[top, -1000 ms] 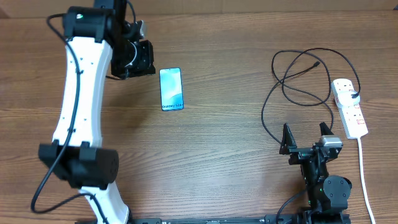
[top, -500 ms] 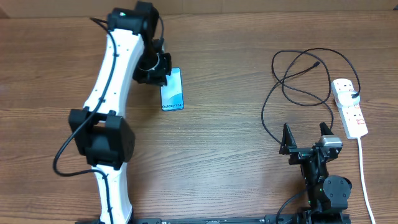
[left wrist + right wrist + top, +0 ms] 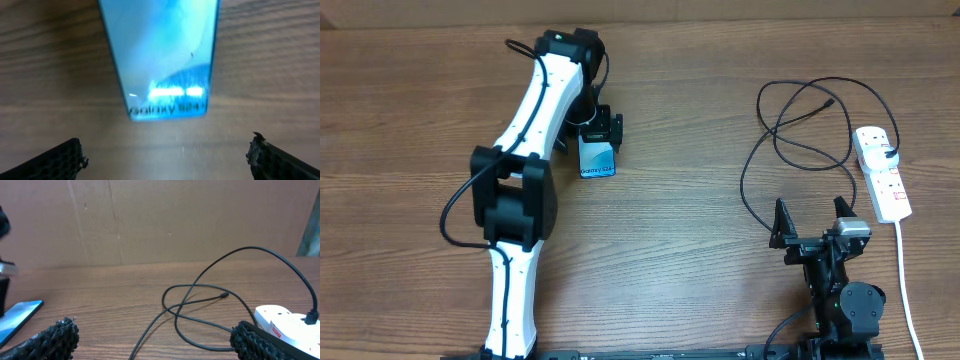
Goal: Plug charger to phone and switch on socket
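Note:
The phone (image 3: 597, 164) lies flat on the wooden table, its light blue screen reading "Galaxy S24". My left gripper (image 3: 599, 138) hovers over its far end, open, covering that end from above. In the left wrist view the phone (image 3: 160, 60) fills the top and both fingertips (image 3: 62, 160) stand wide apart with bare table between them. The charger (image 3: 790, 150), a thin black cable, loops at the right, its connector tip (image 3: 832, 101) lying free. The white socket (image 3: 880, 172) lies at the far right. My right gripper (image 3: 811, 222) rests open near the front edge, empty.
A white cord (image 3: 904, 270) runs from the socket toward the front edge. In the right wrist view, the cable loops (image 3: 200, 300) and socket (image 3: 285, 322) lie just ahead, with a cardboard wall (image 3: 150, 220) behind the table.
My left arm has swung right from beside the phone to over its far end, and its jaws have gone from shut to open. The right arm has not moved.

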### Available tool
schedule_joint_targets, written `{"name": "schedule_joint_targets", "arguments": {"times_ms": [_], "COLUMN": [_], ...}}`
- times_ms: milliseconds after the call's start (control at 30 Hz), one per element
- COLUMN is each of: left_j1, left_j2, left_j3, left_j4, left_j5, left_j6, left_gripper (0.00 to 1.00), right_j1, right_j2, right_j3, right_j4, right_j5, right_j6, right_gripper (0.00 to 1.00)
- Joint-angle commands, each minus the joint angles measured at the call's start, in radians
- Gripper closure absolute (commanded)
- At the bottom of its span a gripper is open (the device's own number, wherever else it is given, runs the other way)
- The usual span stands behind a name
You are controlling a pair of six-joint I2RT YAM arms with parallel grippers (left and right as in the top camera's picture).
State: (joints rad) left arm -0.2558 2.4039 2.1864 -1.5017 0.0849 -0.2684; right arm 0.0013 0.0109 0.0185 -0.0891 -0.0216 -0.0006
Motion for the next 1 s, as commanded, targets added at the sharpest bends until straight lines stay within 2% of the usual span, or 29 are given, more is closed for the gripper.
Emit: {"name": "schedule_joint_targets", "arguments": {"times_ms": [0,367,500,967], "left_j1": [-0.008,-0.006,-0.006,-0.007], "left_j2": [0.06,0.089,0.089,0.09], "left_j3": [0.019,0.019,0.019,-0.015], "left_j4": [0.021,0.171,0.176,0.204], "left_j5": [-0.014,-0.022,-0.097,-0.096], "left_j6": [-0.028,-0.037,-0.103,-0.106], "left_gripper": [0.0,0.01,0.0,0.01], "right_j1": [-0.002,-0.002,-0.002,-0.002], "right_j2": [-0.008,-0.008,-0.008,-0.008], "right_j3": [-0.01,-0.01,-0.01,-0.01], "right_j4": [0.007,0.007,0.007,0.007], "right_j5": [0.005,0.005,0.006,0.005], "right_j6": [-0.005,-0.005,-0.005,-0.005], "right_gripper": [0.0,0.0,0.0,0.0]}}
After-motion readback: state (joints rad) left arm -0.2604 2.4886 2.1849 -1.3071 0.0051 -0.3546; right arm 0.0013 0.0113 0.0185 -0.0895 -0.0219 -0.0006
